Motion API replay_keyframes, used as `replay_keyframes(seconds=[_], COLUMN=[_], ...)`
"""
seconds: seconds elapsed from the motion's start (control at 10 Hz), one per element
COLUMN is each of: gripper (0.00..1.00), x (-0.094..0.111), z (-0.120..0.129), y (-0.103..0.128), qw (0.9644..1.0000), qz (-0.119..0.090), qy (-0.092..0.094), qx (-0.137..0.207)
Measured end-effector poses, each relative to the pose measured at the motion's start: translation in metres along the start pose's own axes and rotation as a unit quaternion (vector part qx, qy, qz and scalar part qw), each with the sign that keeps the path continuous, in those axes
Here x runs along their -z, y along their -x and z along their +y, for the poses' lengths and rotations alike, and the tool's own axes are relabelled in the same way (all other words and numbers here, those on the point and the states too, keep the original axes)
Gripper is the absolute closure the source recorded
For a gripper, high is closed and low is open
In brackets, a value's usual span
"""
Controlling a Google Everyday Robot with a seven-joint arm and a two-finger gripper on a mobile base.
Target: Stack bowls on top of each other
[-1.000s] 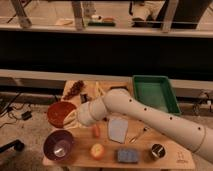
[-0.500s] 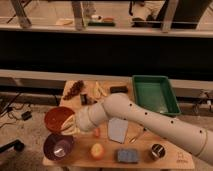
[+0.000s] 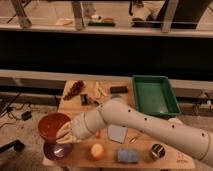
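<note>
Gripper (image 3: 66,133) was at the table's (image 3: 70,109) 8 o'clock corner, jaws clamped on the orange bowl (image 3: 51,126) rim, its 4 o'clock side. Bowl was held just above the purple bowl (image 3: 56,151), at its 12 o'clock. Best move, judged: centre it over purple, keep level, lower straight, release once seated. No readable brands or writing.

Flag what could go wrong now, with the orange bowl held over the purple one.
1. The gripper pinches the orange-red bowl by its rim, and the bowl appears tilted; released like this, it may land crooked on the purple bowl or slide off.
2. The purple bowl sits at the front left corner of the table; a downward push could tip it over the edge.
</note>
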Motion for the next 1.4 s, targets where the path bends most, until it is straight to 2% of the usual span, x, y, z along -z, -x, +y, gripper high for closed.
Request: replay_keyframes(seconds=[0.7,1.1,1.4], gripper=[0.86,0.86,0.86], x=[-0.002,-0.021,-0.036], z=[0.001,0.026,0.032], y=[0.0,0.008,0.011], qw=[1.0,1.0,0.9999], qz=[0.0,0.006,0.005], qy=[-0.001,-0.006,0.001], qx=[0.0,0.002,0.01])
